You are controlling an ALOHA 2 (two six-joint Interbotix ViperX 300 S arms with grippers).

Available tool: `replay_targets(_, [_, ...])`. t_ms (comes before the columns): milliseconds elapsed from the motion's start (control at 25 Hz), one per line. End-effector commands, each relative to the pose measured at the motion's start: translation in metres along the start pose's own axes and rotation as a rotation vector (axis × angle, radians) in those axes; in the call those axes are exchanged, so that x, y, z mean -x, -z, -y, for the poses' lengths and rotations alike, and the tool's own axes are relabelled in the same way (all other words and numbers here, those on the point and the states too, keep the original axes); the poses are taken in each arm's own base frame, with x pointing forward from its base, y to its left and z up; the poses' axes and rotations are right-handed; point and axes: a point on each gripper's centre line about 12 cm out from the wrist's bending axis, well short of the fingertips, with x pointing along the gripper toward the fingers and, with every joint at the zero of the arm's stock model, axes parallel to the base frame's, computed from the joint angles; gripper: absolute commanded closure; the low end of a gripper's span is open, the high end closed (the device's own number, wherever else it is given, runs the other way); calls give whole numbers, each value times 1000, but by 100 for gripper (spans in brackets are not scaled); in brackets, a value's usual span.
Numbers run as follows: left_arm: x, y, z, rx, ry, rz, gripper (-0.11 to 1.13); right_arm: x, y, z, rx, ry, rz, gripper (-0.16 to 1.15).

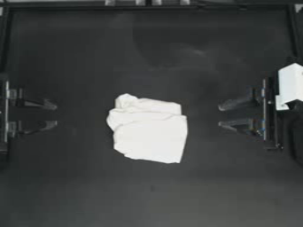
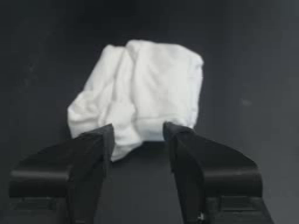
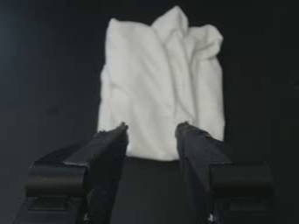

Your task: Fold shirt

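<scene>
At the middle of the worktop (image 1: 71, 186) the shirt (image 1: 149, 133) lies in a compact, rumpled bundle, so I judge the folding nearly done, my left claw (image 1: 48, 115) and right claw (image 1: 228, 115) both open, empty, well apart from it.

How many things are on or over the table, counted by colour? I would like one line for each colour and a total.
White: 1, the shirt, bunched at the table's middle.
Dark: 2, the left gripper and the right gripper, both open, apart from the shirt.
Total: 3
</scene>
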Motion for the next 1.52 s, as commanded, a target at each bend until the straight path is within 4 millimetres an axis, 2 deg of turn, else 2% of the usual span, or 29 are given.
replay_targets(40, [2,-4,0,-2,-2,19,23,2,-3,-1,4,-3,15,21])
replay_targets(400, [9,-1,-1,-3,-2,43,23,16,-1,0,-18,-11,57,21])
replay_targets(960, [11,-3,-1,-8,-1,57,23,22,0,1,-21,-8,62,21])
replay_targets(1240, [14,-3,-1,-7,-1,72,24,26,10,3,-23,-6,57,21])
replay_targets(1520, [17,-4,-1,-4,-1,83,24,29,12,3,-24,-10,69,21])
